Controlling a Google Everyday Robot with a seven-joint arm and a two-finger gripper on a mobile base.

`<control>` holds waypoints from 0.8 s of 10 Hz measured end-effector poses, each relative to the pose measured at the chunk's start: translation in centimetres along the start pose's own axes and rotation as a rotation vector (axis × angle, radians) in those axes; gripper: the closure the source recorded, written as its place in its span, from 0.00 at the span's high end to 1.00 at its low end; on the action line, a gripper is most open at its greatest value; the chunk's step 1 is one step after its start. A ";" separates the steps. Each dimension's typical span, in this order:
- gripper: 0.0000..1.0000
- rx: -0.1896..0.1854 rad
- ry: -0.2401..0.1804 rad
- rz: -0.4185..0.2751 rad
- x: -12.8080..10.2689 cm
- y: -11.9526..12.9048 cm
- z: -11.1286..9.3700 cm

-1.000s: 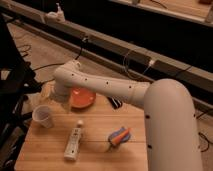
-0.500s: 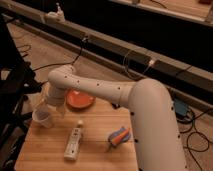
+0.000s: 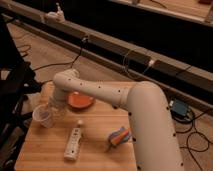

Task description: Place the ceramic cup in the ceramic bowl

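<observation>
A long white bar (image 3: 73, 144) lies on the wooden table (image 3: 100, 122) near its front edge, with a small orange-and-blue striped object (image 3: 119, 136) apart at its right. The gripper (image 3: 50, 107) is above the table's left part. Behind, cables (image 3: 59, 64) run over the floor, and a blue box (image 3: 178, 109) lies at the right.

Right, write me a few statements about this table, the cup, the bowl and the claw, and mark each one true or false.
1. The ceramic cup sits inside the ceramic bowl. False: it stands on the table, left of the bowl.
2. The claw is low, right by the cup. True.
3. The bowl is blue. False: it is orange-red.
4. A long white bar lies on the table nearer the camera than the bowl. True.
5. The striped object lies left of the cup. False: it lies right of the white bar.
</observation>
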 end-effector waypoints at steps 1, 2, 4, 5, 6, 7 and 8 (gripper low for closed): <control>0.37 0.004 0.013 0.013 0.4 0.2 -0.3; 0.26 0.009 0.029 0.035 0.8 0.2 -0.8; 0.06 0.028 0.064 0.087 1.5 -0.1 -2.2; 0.01 0.055 0.080 0.109 1.9 -0.7 -3.2; 0.00 0.088 0.096 0.128 2.4 -1.2 -4.5; 0.00 0.122 0.117 0.147 3.0 -1.7 -6.0; 0.00 0.152 0.142 0.163 3.7 -2.0 -7.6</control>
